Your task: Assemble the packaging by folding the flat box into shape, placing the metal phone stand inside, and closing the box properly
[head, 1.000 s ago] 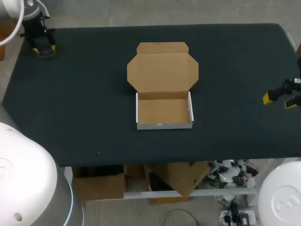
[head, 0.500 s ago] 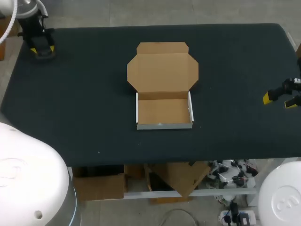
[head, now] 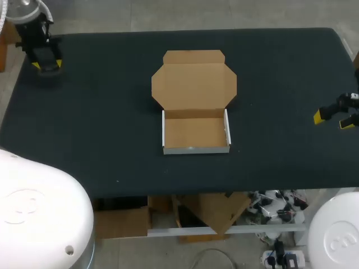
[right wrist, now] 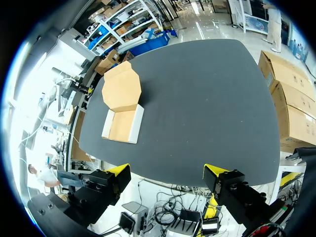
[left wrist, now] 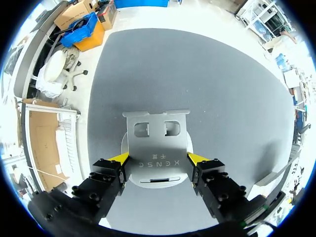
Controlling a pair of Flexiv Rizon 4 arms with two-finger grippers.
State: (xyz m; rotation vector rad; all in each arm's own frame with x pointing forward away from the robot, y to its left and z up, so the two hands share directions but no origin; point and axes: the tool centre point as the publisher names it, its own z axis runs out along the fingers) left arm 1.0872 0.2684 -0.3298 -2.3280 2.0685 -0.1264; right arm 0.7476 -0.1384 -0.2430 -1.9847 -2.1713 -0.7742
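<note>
Left tool (left wrist: 158,158) clamps the silver metal phone stand (left wrist: 157,133), apparently bound for the folded brown cardboard box (head: 196,131); right tool (right wrist: 167,170) idles, fingers apart.

Box (head: 196,133): folded into an open tray, white outside and brown inside, set at the middle of the table (head: 112,112), with its lid (head: 193,84) laid flat behind. Metal phone stand (left wrist: 157,148): silvery, two cut-outs, held by the left tool near the far left corner.
</note>
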